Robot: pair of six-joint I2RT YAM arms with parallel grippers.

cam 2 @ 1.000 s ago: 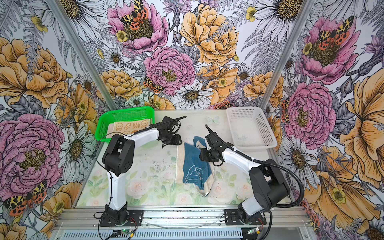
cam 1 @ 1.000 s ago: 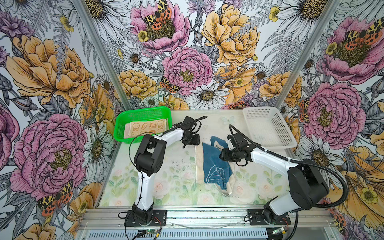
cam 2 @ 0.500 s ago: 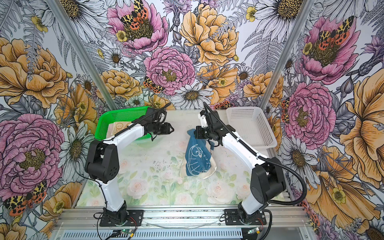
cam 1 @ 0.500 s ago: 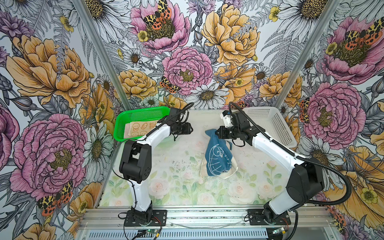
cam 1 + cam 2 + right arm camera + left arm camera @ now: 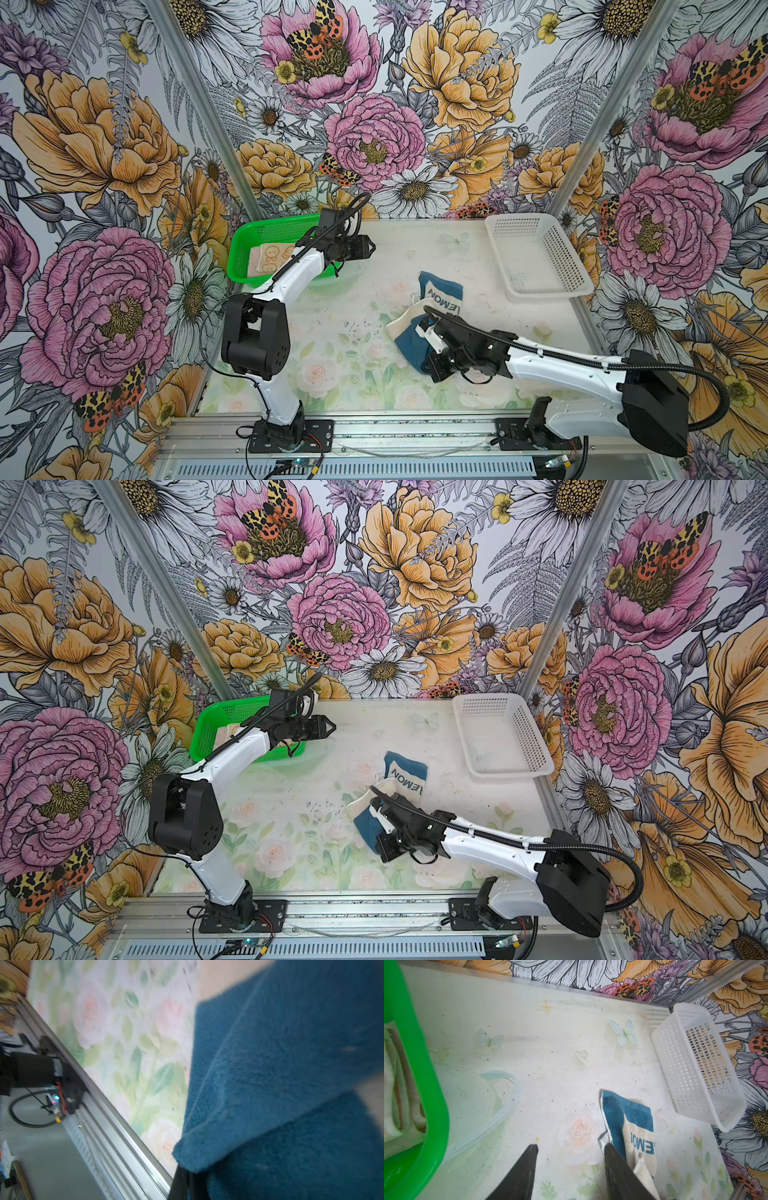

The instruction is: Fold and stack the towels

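The blue towel (image 5: pixel 441 291) with a cream border lies crumpled on the table right of the middle, lettering showing on its far end. My right gripper (image 5: pixel 432 365) is low over the towel's near end and shut on a blue fold (image 5: pixel 280 1064) that drapes over its fingers (image 5: pixel 180 1184). My left gripper (image 5: pixel 370 249) hangs open and empty beside the green basket (image 5: pixel 266 222), apart from the blue towel (image 5: pixel 629 1118). A folded cream towel with tan rabbits (image 5: pixel 272 257) lies in that basket. The pink towel cannot be made out.
A white perforated basket (image 5: pixel 536 257) stands empty at the back right. Patterned walls close the back and both sides. A metal rail (image 5: pixel 124 1147) runs along the front edge, carrying both arm bases.
My right gripper has carried the blue towel from the far middle down toward the table's front, still shut on it. The left gripper stayed by the green basket and opened a little wider.
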